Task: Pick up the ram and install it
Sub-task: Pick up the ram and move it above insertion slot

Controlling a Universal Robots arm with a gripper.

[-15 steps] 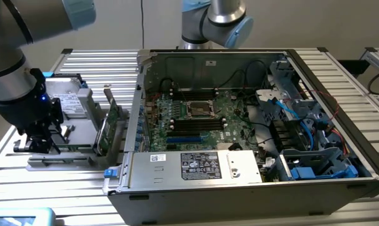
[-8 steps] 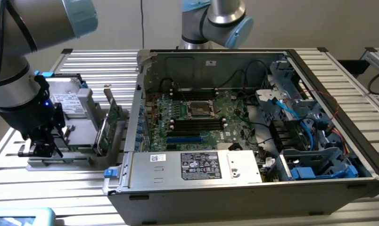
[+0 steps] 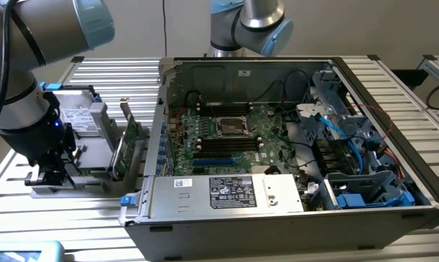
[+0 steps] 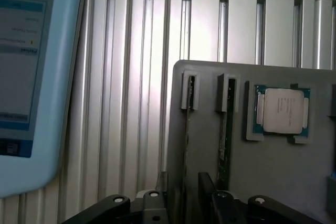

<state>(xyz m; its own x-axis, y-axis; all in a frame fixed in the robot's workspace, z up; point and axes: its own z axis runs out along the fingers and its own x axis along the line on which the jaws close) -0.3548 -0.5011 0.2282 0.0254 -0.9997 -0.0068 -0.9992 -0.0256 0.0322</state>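
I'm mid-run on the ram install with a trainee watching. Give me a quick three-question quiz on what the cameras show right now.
1. True or false: the gripper is already shut on the ram.
2. Multiple choice: what else sits in the grey holder with the ram? A. a processor chip B. a cooling fan C. a screwdriver
3. Fill in: in the exterior view, the gripper hangs to that view's ____ of the open computer case.
Key: 1 false, its jaws stand open, over the holder. 2 A. 3 left.
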